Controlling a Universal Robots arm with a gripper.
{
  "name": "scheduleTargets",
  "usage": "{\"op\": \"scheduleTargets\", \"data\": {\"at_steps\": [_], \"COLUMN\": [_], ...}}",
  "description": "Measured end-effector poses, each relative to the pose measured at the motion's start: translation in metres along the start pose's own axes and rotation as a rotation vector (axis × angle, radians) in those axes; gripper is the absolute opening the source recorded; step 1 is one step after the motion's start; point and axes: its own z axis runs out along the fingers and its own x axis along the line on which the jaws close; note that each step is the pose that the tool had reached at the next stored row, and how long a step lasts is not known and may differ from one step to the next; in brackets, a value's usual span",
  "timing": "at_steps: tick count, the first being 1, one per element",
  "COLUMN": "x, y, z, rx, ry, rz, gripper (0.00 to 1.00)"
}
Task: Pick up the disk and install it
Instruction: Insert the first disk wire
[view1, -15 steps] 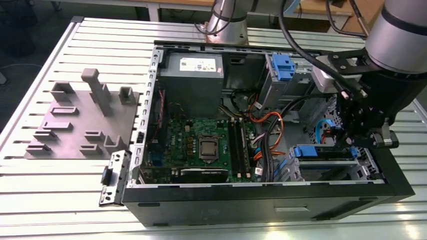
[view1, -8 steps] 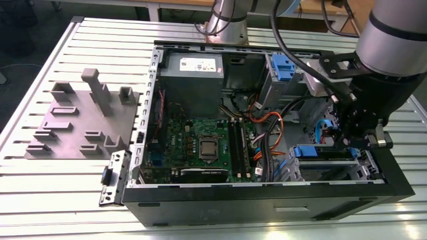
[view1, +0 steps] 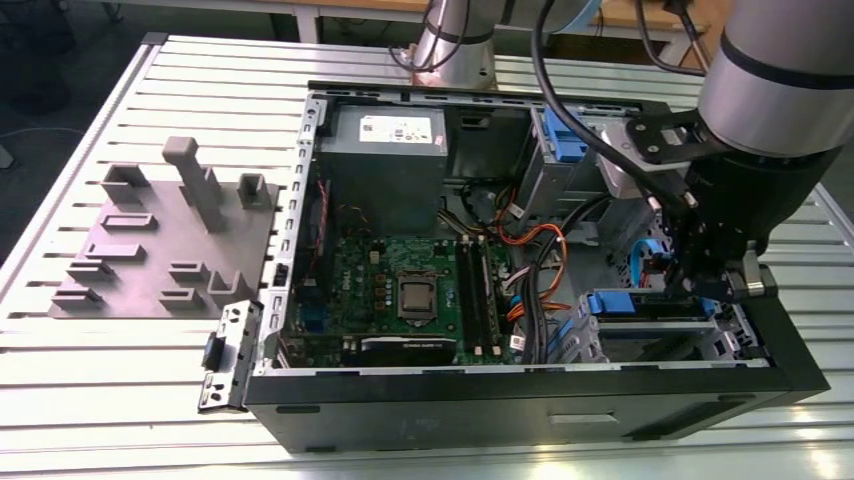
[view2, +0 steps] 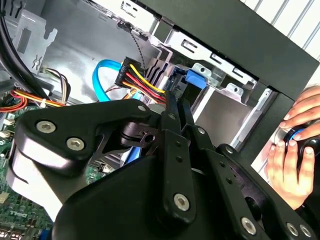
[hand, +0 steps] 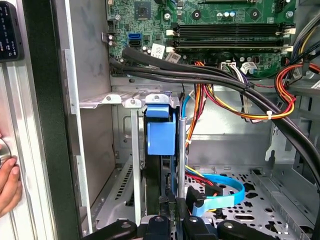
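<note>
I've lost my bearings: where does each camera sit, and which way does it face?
Exterior view: off the arm, above, looking down into the open computer case; the arm reaches in at this view's right.
Second wrist view: on the arm, looking past the end effector at the drive bay; a person's hands show.
First wrist view: on the arm, facing the disk.
All share the case.

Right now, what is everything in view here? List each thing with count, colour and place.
computer case: one, black, open on the slatted table.
motherboard: one, green, on the case floor.
power supply: one, grey, far corner of the case.
disk: one, blue bracket, standing on edge in the drive bay.
cable bundle: orange, red, yellow, black, beside the bay.
fixture block: one, grey, on the exterior view's left.
person's hands: two, outside the case wall.
gripper: one, black, at the disk.
</note>
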Motion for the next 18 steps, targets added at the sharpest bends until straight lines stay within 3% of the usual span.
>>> {"op": "scheduleTargets", "data": {"at_steps": [8, 12, 18], "x": [0.0006, 0.0007, 0.0016], "y": [0.0015, 0.0031, 0.0044], "z": [0.0013, 0.0012, 0.0011], "rx": [0.0049, 0.0124, 0.0228], "ry": [-0.0033, -0.0070, -0.0073], "rz": [-0.013, -0.026, -0.028], "gripper": [0.17, 0.17, 0.17]}}
